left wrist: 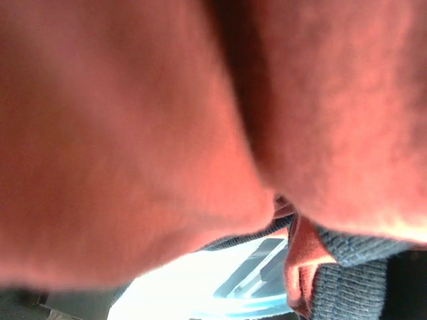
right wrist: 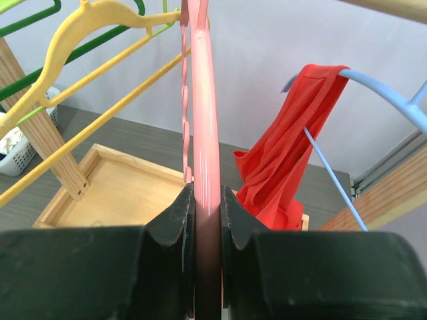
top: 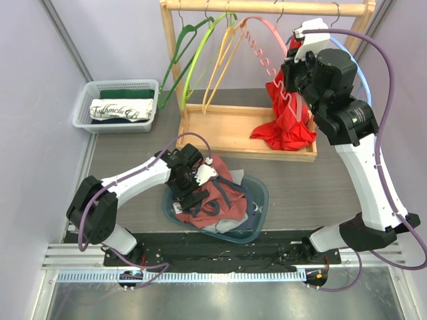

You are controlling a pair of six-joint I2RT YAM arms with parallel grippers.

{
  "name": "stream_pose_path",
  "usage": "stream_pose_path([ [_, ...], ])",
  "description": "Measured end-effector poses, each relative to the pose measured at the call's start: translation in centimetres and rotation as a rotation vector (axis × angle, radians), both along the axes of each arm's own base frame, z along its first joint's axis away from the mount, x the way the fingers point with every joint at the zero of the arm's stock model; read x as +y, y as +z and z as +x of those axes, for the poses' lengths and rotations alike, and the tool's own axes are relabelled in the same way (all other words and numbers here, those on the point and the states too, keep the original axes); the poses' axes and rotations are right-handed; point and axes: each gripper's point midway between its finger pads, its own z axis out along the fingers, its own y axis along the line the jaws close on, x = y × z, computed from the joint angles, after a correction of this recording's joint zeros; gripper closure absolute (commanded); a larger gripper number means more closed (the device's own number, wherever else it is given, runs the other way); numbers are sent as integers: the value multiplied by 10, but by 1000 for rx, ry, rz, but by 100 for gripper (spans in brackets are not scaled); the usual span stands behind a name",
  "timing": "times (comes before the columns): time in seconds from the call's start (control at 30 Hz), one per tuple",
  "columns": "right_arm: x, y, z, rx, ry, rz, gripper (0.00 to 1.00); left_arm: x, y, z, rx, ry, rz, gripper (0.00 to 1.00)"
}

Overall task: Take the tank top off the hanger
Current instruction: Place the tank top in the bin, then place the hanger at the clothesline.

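A rust-red tank top with dark trim lies heaped in the blue basin. My left gripper sits on its left side, its dark fingers looking spread apart in the top view. Red cloth fills the left wrist view and hides the fingers there. My right gripper is shut on the upper arm of the bare pink hanger, which still hooks on the rail. Beside it, another red garment droops from a blue hanger down into the wooden tray.
Green hangers and a yellow hanger hang bare on the wooden rod. The rack's wooden tray lies below them. A white basket of folded clothes stands at the far left.
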Motion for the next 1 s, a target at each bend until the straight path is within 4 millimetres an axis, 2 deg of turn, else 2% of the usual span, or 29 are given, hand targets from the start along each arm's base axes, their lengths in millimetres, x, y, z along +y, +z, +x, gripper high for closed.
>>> stream_pose_path([
  [0.1, -1, 6, -1, -16, 0, -7, 99, -1, 10, 1, -12, 34, -16, 0],
  [0.2, -3, 10, -1, -32, -3, -18, 99, -12, 32, 2, -15, 56, -76, 0],
  [0.33, -2, 9, 7, -34, -15, -36, 99, -40, 81, 14, -36, 83, -214, 0],
  [0.43, 2, 1, 18, -23, -22, -60, 99, -60, 120, 14, -28, 75, -323, 0],
  [0.57, 8, -11, 36, -7, -29, -87, 99, -81, 178, 8, -14, 49, -467, 0],
  [0.7, 11, -20, 42, 12, -29, -104, 99, -92, 226, -12, 33, -24, -590, 0],
  [0.83, 12, -21, 44, 15, -29, -106, 99, -93, 249, -32, 88, -92, -653, 0],
  [0.97, 14, -24, 47, 18, -25, -107, 99, -92, 263, -42, 96, -142, -683, 0],
  [1.0, 15, -25, 49, 21, -24, -108, 88, -92, 268, -43, 88, -156, -693, 0],
])
